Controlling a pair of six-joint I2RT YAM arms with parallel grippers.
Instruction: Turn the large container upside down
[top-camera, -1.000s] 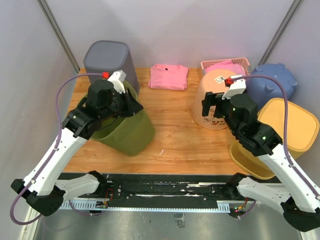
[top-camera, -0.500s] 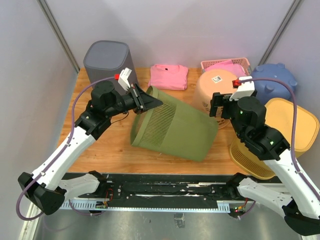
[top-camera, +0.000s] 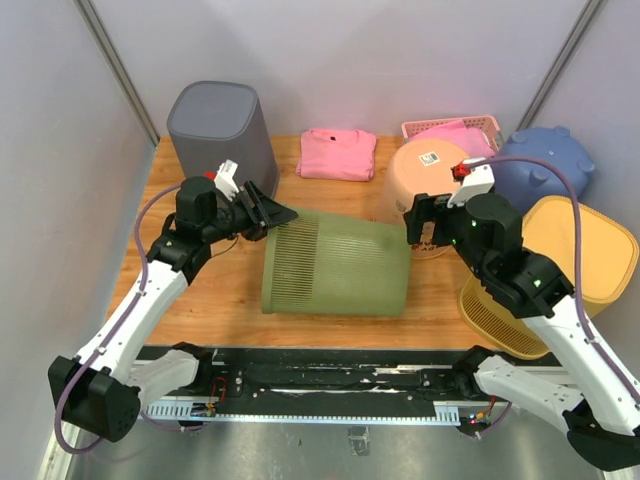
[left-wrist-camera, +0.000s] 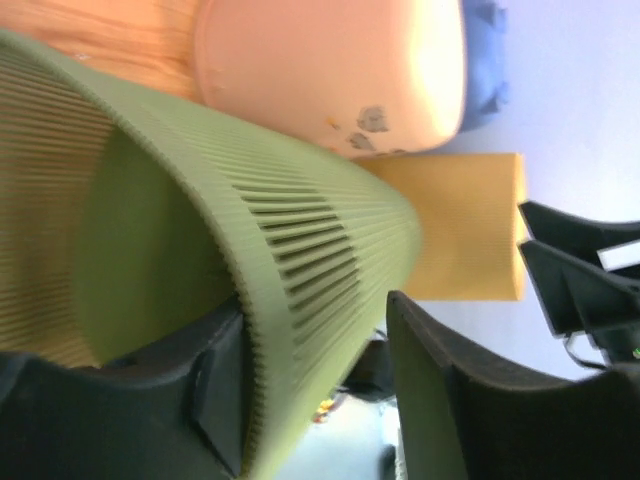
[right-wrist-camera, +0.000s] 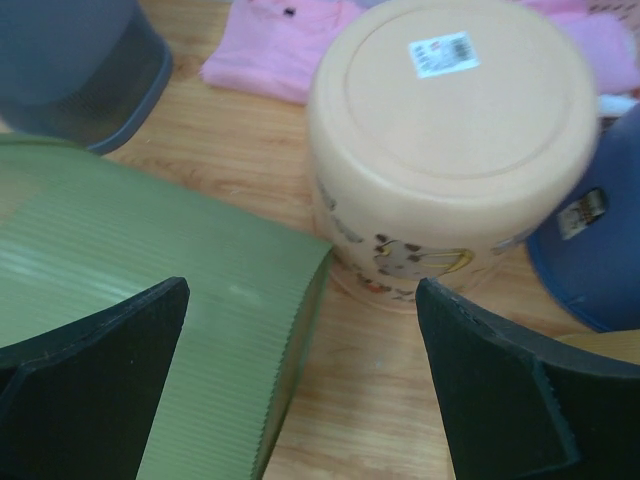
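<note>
Green bin (top-camera: 335, 265) is lying on its side on the table (top-camera: 340, 195). Left gripper (top-camera: 270, 212) is straddling its rim, jaws parted, not pinching. Right gripper (top-camera: 425, 228) is hovering, spread wide, by its base.

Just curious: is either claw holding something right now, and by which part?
Nothing is firmly held. The left gripper straddles the rim of the green basket, jaws loose. The right gripper is open and empty.

1. A white sticker (right-wrist-camera: 444, 53) sits on the upturned base of the peach bucket (right-wrist-camera: 455, 150), ahead of the right claw (right-wrist-camera: 300, 400); its print is too small to read.
2. Nothing else carries legible text.
</note>
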